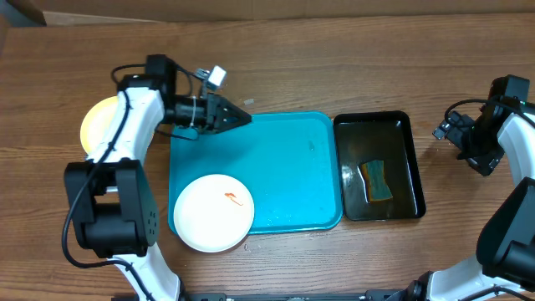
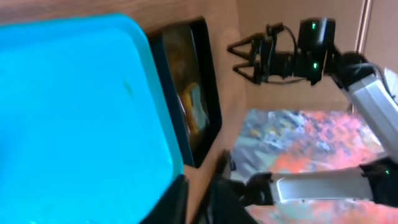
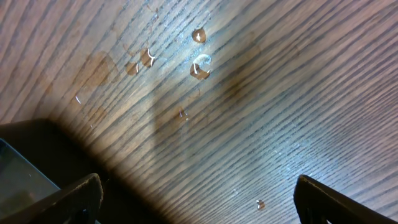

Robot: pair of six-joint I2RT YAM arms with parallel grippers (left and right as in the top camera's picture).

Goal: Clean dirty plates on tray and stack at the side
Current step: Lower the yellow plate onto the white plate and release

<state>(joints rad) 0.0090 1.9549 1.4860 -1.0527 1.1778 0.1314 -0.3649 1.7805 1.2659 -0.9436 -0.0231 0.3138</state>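
A white plate with an orange-red smear lies on the front-left corner of the turquoise tray, overlapping its rim. A pale yellow-green plate lies on the table left of the tray, partly under my left arm. The third plate is not in view. My left gripper is shut and empty above the tray's back-left edge; in the left wrist view its fingers hang past the tray. My right gripper is open and empty to the right of the tub, over wet wood.
A black tub with water and a yellow-green sponge stands right of the tray; it also shows in the left wrist view. Water drops lie on the table under my right gripper.
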